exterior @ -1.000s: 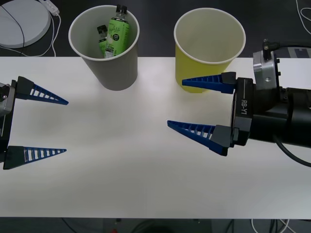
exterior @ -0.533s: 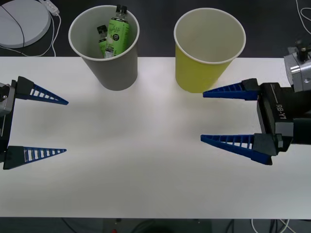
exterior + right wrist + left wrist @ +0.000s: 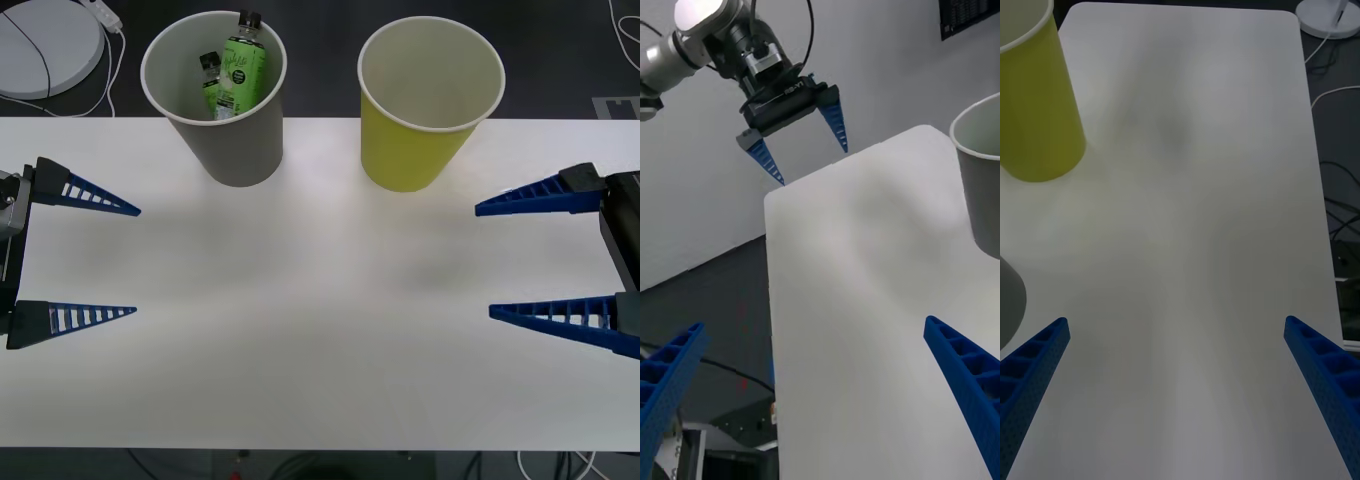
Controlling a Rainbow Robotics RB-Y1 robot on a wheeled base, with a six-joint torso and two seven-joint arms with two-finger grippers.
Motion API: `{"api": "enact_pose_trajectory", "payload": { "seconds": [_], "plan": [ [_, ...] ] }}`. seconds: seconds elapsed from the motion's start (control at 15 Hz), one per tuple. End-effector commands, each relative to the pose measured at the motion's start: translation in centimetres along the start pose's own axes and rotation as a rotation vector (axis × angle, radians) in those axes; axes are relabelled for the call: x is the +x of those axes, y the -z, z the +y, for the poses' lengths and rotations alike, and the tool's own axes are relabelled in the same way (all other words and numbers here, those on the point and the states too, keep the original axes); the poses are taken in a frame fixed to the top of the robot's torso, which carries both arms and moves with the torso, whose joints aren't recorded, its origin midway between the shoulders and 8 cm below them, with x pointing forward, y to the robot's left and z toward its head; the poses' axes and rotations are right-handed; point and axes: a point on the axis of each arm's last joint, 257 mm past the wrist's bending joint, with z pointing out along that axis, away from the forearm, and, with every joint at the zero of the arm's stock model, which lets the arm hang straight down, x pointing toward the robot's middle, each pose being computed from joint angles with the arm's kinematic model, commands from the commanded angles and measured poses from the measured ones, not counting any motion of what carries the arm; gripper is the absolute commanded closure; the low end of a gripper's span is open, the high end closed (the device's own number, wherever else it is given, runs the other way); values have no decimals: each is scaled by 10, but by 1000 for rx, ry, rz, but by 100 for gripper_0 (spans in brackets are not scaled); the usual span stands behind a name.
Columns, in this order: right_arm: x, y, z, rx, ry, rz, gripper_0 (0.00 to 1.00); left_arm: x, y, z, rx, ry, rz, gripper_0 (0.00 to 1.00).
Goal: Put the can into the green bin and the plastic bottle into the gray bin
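Left gripper (image 3: 137, 261): fingers apart, holding nothing, over the table's (image 3: 300, 330) left edge
Right gripper (image 3: 483, 261): fingers apart, holding nothing, at the right edge
Plastic bottle (image 3: 243, 66): stood leaning inside the gray bin (image 3: 235, 140), cap up
Green bin (image 3: 410, 150): upright beside the gray bin

Matt, paper-like walls on the gray bin (image 3: 232, 135) and the green bin (image 3: 412, 150), pale smooth insides. Clear glossy plastic on the bottle (image 3: 241, 65), with a slick green label. Smooth matt white table (image 3: 300, 330); ribbed blue plastic fingers (image 3: 85, 195) at left and right.
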Motion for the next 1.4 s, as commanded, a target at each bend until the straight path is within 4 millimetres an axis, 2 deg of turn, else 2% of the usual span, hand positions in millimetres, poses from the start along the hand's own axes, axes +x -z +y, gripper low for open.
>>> {"api": "enact_pose_trajectory", "payload": {
  "seconds": [0.07,0.8,1.4],
  "plan": [
    [4,13,2,-17,88,30,0,0,0,0,0,0,0,0],
    [18,48,11,-49,244,64,0,0,0,0,0,0,0,0],
    [20,51,7,-17,298,73,0,0,0,0,0,0,0,0]
  ]
}}
